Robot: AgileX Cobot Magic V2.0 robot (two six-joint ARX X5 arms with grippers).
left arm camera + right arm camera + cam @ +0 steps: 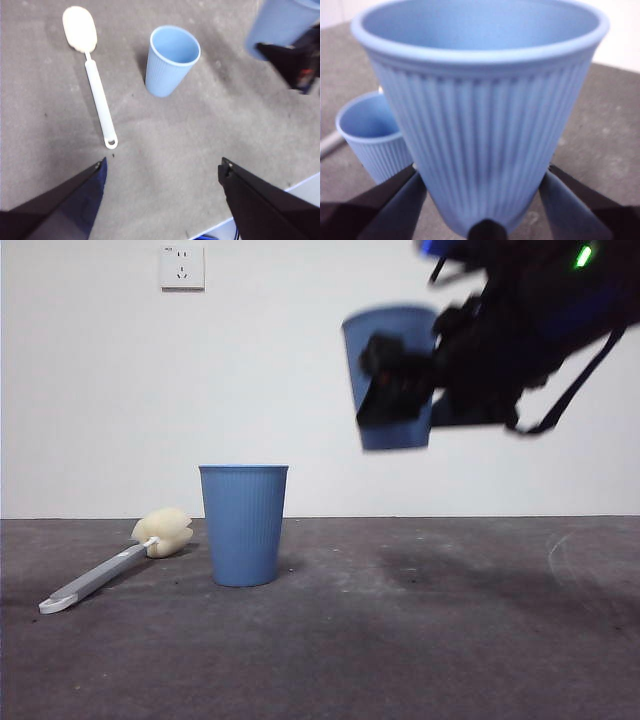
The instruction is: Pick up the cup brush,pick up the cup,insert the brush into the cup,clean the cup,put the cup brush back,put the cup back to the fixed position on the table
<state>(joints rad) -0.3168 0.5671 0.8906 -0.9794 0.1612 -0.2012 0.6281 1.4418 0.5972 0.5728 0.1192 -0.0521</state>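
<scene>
My right gripper [395,390] is shut on the cup [395,325], a ribbed blue one, and holds it high in the air on the right, tilted and blurred. Up close, the cup [480,125] fills the right wrist view, with the jaws of the right gripper [482,200] pressed on both sides of its lower part. The cup brush [110,570] lies flat on the table [400,640] at the left, sponge head to the rear. My left gripper [162,172] hangs open above the table, nearest the brush [95,85] handle's end, with nothing between its jaws.
A second identical blue cup [243,525] stands upright on the table just right of the brush's sponge head, also seen from above [170,60]. A white wall socket [182,267] sits high on the back wall. The table's pale edge [305,185] shows in the left wrist view.
</scene>
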